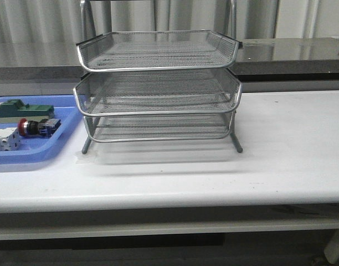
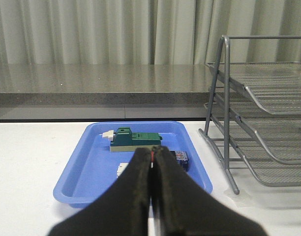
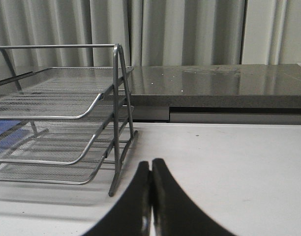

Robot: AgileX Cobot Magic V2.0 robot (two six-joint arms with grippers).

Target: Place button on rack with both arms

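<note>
The button (image 1: 37,126), red-headed with a black collar and blue-black body, lies on its side in the blue tray (image 1: 31,154) at the table's left. The three-tier silver wire rack (image 1: 158,88) stands mid-table. Neither arm shows in the front view. In the left wrist view my left gripper (image 2: 153,152) is shut and empty, short of the tray (image 2: 76,167); its fingers hide most of the button, with only the blue-black end (image 2: 180,158) showing. In the right wrist view my right gripper (image 3: 151,164) is shut and empty above the table, to the right of the rack (image 3: 67,118).
A green block part (image 1: 19,108) and a white block part (image 1: 5,141) also lie in the blue tray. A grey counter (image 1: 291,52) and curtains run behind the table. The table's front edge (image 1: 169,202) is near the camera.
</note>
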